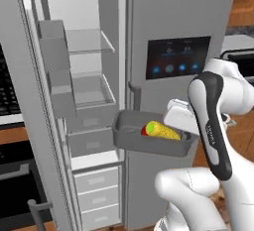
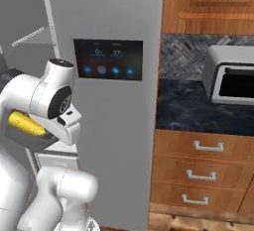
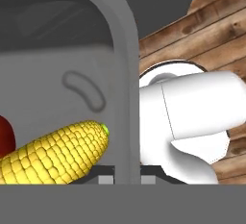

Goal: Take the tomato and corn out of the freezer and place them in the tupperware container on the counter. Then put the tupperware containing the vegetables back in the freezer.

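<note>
Your gripper (image 3: 127, 180) is clamped on the tray (image 1: 149, 144) rim, carrying it in mid-air before the open freezer (image 1: 87, 101). The corn (image 1: 162, 130) and tomato (image 1: 145, 129) lie inside, just ahead of the fingers. Tilt it or clip a shelf and they could roll out.

A home kitchen, seen from my base.

I stand before a tall grey fridge (image 1: 178, 22) with its freezer (image 1: 87, 91) door open on shelves and drawers; to the right a dark stone counter (image 2: 198, 108) carries a toaster oven (image 2: 233, 76), above wooden drawers (image 2: 206, 170) with silver handles, and a wooden cabinet (image 2: 208, 2) hangs overhead.
</note>
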Robot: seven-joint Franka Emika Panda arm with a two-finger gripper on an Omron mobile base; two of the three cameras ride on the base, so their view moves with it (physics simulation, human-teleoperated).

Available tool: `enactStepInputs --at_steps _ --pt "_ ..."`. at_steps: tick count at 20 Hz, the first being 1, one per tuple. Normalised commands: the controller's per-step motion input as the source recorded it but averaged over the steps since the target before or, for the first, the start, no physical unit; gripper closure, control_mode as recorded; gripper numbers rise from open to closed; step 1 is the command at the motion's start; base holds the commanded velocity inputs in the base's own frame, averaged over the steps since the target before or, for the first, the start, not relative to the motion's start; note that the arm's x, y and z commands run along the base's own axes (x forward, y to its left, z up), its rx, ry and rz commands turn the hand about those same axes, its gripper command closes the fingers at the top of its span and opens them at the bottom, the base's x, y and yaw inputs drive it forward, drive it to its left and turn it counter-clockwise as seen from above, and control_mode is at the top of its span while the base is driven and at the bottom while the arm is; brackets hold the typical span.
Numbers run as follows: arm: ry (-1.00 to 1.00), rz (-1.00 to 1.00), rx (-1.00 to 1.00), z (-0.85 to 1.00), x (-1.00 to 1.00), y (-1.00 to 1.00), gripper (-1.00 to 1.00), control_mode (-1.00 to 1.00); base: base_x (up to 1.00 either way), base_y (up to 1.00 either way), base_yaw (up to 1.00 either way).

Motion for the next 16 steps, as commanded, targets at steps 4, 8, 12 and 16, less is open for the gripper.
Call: enactStepInputs --at_steps 4,8,12,16 --pt "0.00 0.00 0.00 0.00 0.00 0.00 1.00 1.00 0.11 0.64 -0.02" --pt "-0.06 -0.13 0.00 0.40 -0.22 0.13 1.00 -1.00 -0.10 0.17 -0.01" --pt "-0.02 -0.35 0.09 0.53 -0.47 0.00 1.00 -1.00 0.00 0.00 0.00" --pt "-0.04 -0.45 0.10 0.44 -0.61 0.10 1.00 -1.00 0.00 0.00 0.00"
